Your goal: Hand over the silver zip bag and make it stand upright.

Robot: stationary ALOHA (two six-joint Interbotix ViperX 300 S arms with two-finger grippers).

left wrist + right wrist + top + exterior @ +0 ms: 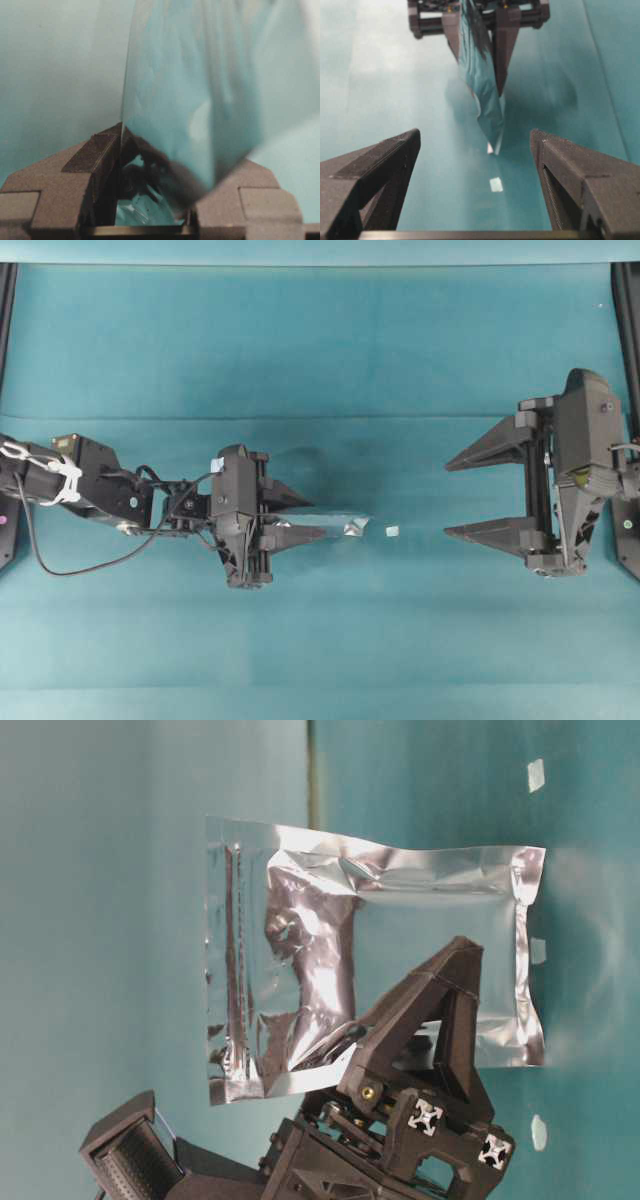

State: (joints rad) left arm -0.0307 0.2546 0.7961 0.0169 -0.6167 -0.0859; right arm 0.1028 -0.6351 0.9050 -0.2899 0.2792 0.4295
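Left gripper (pixel 305 515) is pinched on the silver zip bag (pixel 335 524), held over the blue-green table (pixel 320 640); right gripper (pixel 475 498) is spread wide, well apart from it

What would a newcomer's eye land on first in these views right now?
The silver zip bag, crinkled and shiny, held on edge off the teal table in the left tool, which is shut on it at centre-left. Facing it from the right is the right tool, wide open and empty, with a tiny white mark on the table between them.
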